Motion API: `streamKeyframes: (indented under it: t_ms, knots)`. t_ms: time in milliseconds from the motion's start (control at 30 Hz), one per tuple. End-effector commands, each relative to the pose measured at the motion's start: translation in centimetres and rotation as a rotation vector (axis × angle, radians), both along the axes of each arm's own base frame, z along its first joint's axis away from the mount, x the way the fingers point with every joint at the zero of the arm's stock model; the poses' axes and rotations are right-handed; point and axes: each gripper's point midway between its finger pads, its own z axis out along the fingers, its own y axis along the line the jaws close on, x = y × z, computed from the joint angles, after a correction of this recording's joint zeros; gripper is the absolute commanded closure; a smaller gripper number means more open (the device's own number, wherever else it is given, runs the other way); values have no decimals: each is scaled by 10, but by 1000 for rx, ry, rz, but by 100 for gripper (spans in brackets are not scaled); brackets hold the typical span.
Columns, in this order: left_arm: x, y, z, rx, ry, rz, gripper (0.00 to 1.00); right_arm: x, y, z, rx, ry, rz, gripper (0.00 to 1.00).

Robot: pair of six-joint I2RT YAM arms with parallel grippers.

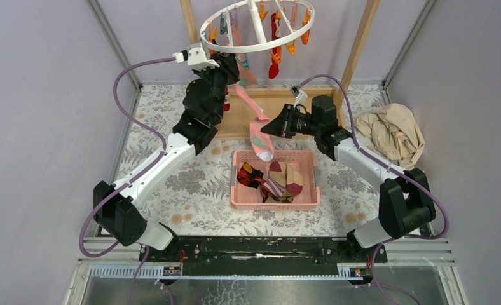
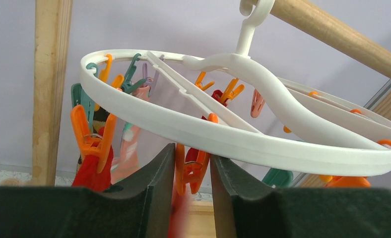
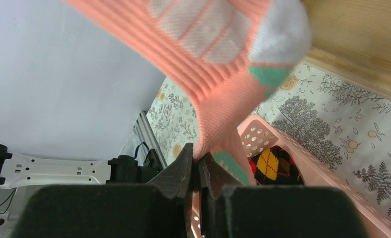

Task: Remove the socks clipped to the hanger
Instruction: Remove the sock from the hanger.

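The white round hanger (image 1: pixel 254 46) hangs from a wooden rail, with orange and teal clips around its ring (image 2: pixel 208 134). My left gripper (image 1: pixel 232 67) is raised just under the ring, and its jaws (image 2: pixel 192 151) press both sides of an orange clip (image 2: pixel 191 171). A pink sock (image 1: pixel 251 108) with coloured patches stretches from that clip down to my right gripper (image 1: pixel 267 127), whose fingers (image 3: pixel 197 153) are shut on its fabric (image 3: pixel 223 64). Its toe dangles over the pink basket (image 1: pixel 274 204). A red sock (image 1: pixel 274 67) (image 2: pixel 92 171) is still clipped to the hanger.
The pink basket's rim (image 3: pixel 283 144) shows below the right gripper, with several socks (image 1: pixel 273 181) inside. A crumpled beige cloth (image 1: pixel 391 133) lies at the right. The wooden frame posts (image 1: pixel 359 44) and base board (image 1: pixel 280 95) stand behind the hanger.
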Motion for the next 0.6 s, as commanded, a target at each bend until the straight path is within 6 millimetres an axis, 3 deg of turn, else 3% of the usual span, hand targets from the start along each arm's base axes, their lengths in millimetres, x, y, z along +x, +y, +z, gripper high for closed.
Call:
streamKeyframes:
  t_ms: [0, 200, 300, 567]
  knots:
    - [2, 10, 24, -33, -58, 42, 83, -1, 5, 10, 16, -65, 26, 100]
    - [4, 9, 22, -23, -50, 42, 84, -3, 4, 6, 8, -59, 30, 100]
    - [3, 6, 19, -15, -38, 23, 79, -9, -1, 8, -17, -75, 21, 100]
    - [-2, -8, -13, 17, 65, -69, 35, -33, -32, 19, -146, -142, -39, 100]
